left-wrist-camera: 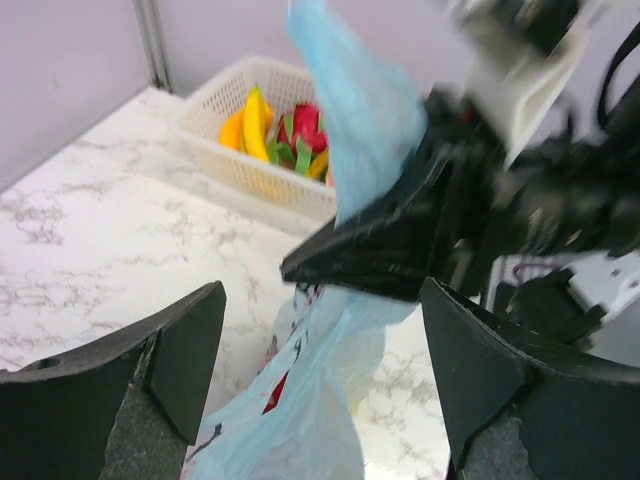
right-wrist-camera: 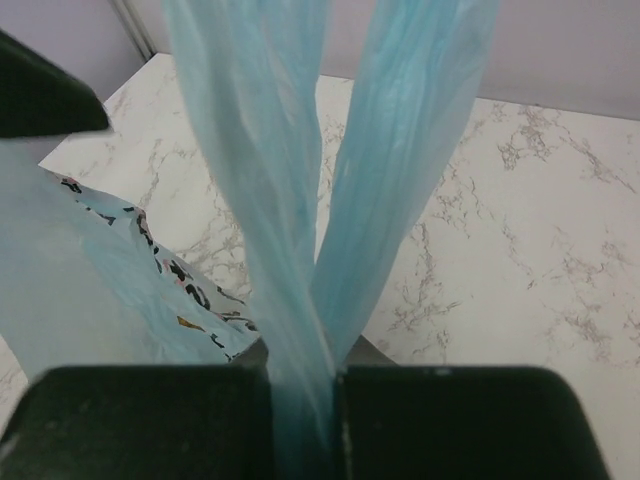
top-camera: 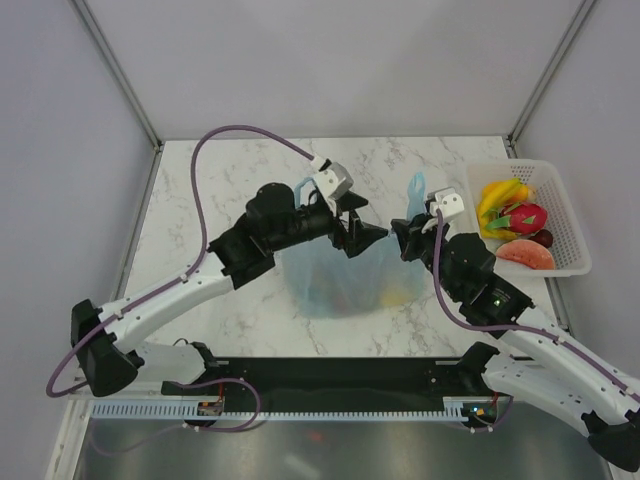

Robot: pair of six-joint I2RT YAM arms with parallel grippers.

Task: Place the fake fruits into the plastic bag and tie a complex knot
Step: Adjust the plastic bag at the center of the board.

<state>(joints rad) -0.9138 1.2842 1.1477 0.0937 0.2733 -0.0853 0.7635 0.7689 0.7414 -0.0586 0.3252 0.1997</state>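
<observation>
My right gripper [right-wrist-camera: 300,400] is clamped on the bag [right-wrist-camera: 270,200] by its handle; left gripper [left-wrist-camera: 322,360] stands apart. Film looks thin, soft and slippery, so best pinched at the bunched handles.

A white marble surface [top-camera: 200,230] carries a light-blue bag [top-camera: 330,285] at its centre and a white mesh basket [top-camera: 572,232] at its far right corner.

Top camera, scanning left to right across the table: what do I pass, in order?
left gripper, open → right gripper, shut on a handle of the plastic bag → white basket holding fake fruits. The bag lies under both grippers, so it has no clear place in the order.
</observation>
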